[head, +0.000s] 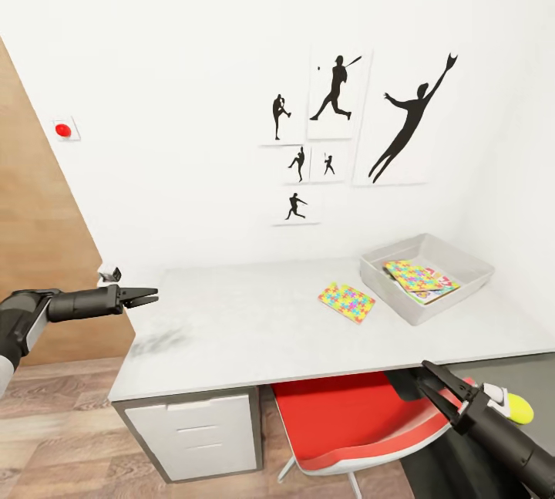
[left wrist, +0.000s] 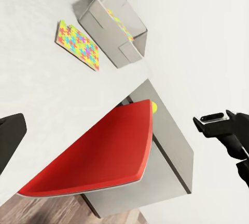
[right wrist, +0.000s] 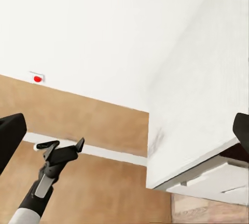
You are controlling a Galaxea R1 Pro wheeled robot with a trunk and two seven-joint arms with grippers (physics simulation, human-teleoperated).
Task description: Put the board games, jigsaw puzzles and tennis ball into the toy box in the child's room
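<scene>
The grey toy box (head: 455,251) stands at the table's far right, with colourful flat boxes (head: 420,280) inside it. Just left of the box a jigsaw puzzle (head: 346,302) lies flat on the white table (head: 231,329). A yellow-green tennis ball (head: 519,409) shows below table level beside my right arm; I cannot tell what it rests on. My left gripper (head: 146,298) hovers open and empty at the table's left end. Low in front of the table's right part, my right gripper (head: 439,385) is open and empty too.
A red chair (head: 354,422) is tucked under the table, between a white drawer unit (head: 196,429) and my right arm. Wall pictures of athletes (head: 339,121) hang above. A wooden door (head: 38,252) and a red wall button (head: 63,129) are at the left.
</scene>
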